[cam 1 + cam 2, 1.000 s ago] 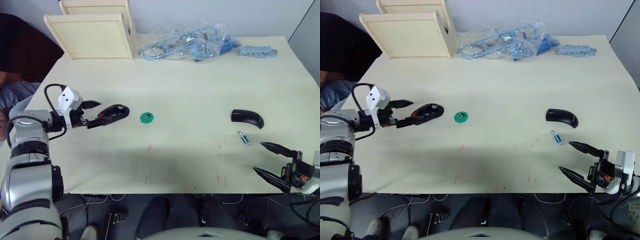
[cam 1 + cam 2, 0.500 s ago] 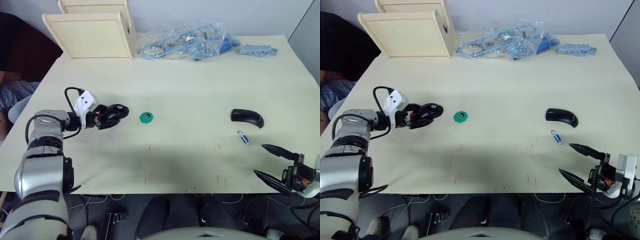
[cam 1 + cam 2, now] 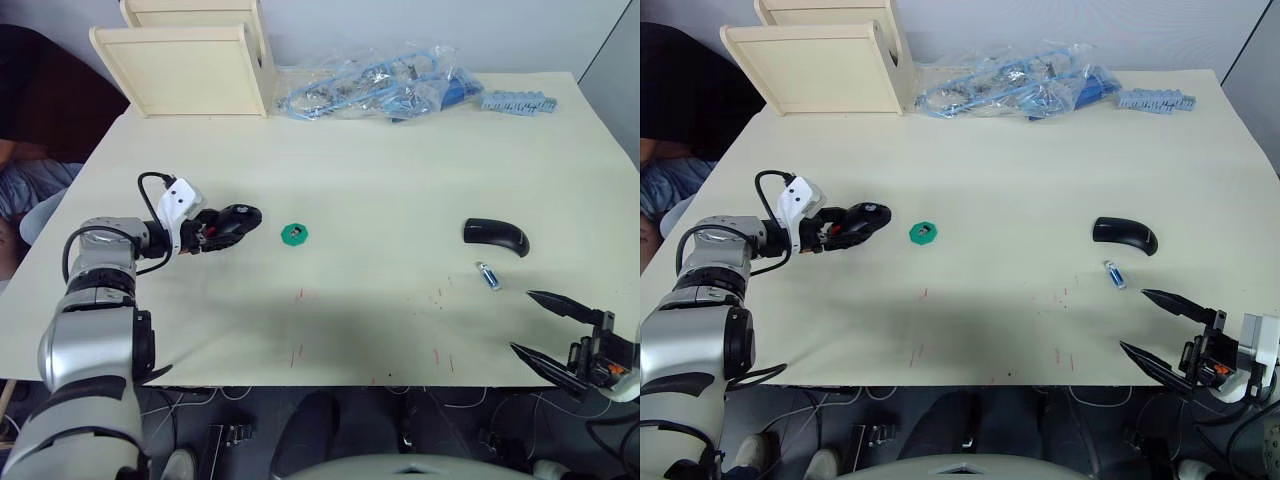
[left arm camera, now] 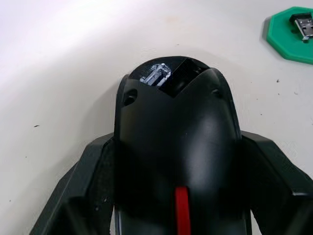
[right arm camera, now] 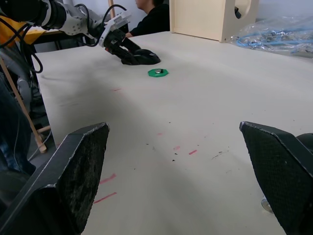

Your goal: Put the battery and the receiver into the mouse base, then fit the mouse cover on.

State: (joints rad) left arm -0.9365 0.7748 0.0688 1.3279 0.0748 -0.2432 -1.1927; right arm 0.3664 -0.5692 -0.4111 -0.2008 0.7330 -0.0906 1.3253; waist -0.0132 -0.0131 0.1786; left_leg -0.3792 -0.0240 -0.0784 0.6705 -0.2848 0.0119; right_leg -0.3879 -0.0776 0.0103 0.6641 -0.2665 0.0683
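The black mouse base (image 3: 238,216) with its red patch lies at the table's left, and my left gripper (image 3: 212,228) is shut on its rear. In the left wrist view both fingers (image 4: 93,176) press the sides of the mouse base (image 4: 176,142), whose front compartment is open. The receiver (image 4: 304,25) rests on a green disc (image 3: 294,234) just to the right of it. The glossy black mouse cover (image 3: 494,236) lies at the right. The small silver-and-blue battery (image 3: 488,276) sits just in front of the cover. My right gripper (image 3: 522,320) hangs open at the table's front right edge, holding nothing.
A pale wooden box (image 3: 185,65) stands at the back left. A clear plastic bag of blue parts (image 3: 380,85) and a strip of blue pieces (image 3: 515,102) lie along the back. A person (image 5: 154,12) sits beyond the table's left side.
My left gripper moved forward around the mouse base and shut on it. The right gripper drifted slightly right and toward the front edge, still open.
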